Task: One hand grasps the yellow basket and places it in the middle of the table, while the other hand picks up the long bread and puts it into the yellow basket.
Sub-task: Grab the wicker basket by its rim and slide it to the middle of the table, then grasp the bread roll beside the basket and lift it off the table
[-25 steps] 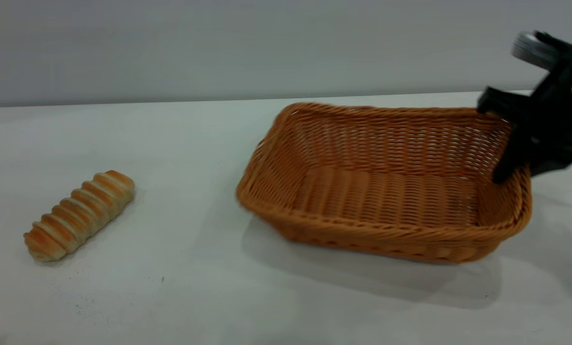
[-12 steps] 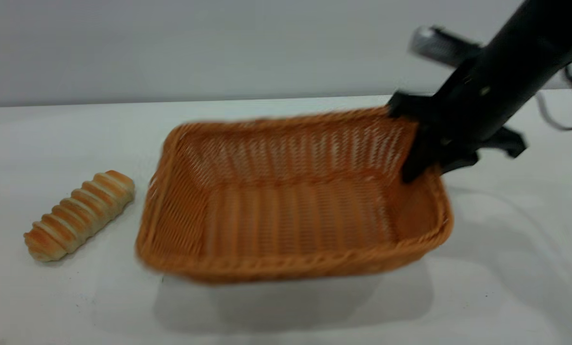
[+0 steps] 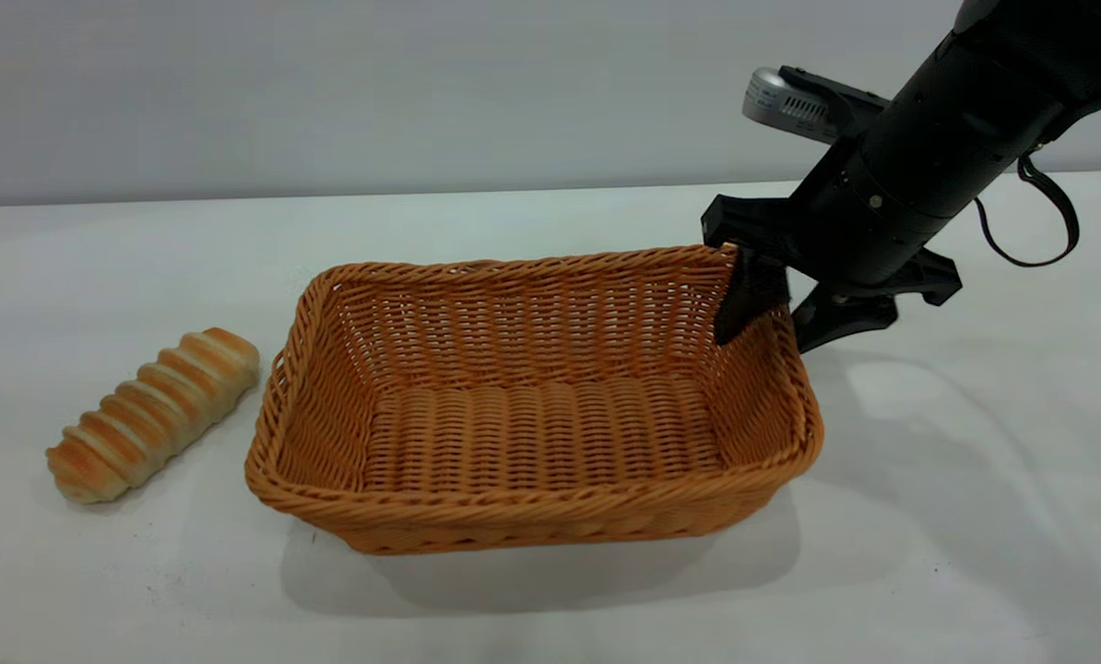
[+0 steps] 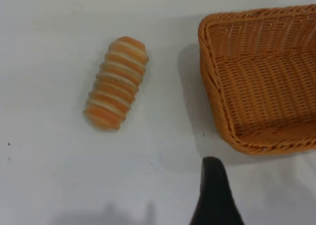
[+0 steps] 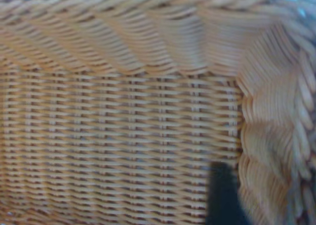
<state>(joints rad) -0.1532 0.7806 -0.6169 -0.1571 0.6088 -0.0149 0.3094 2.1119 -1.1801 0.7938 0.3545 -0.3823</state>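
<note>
The yellow basket [image 3: 514,503] rests on the white table [image 3: 550,609] near its middle, open side up and empty. My right gripper [image 3: 764,339] is opening at the basket's right end wall at the far corner, one finger inside, one outside. The right wrist view is filled with the basket's weave [image 5: 123,136], with one dark finger [image 5: 224,195] against the wall. The long bread [image 3: 154,415] lies on the table left of the basket, a small gap between them. The left wrist view shows the bread [image 4: 117,83], the basket's end [image 4: 212,87] and a black tip of my left gripper [image 4: 212,195] above the table.
A grey wall stands behind the table's far edge. The right arm [image 3: 956,129] and its cable [image 3: 1058,221] reach in from the upper right. Bare table lies in front of the basket and to its right.
My right gripper has carried the basket left across the table, from the right side to the middle, and it now rests flat. The bread has not moved.
</note>
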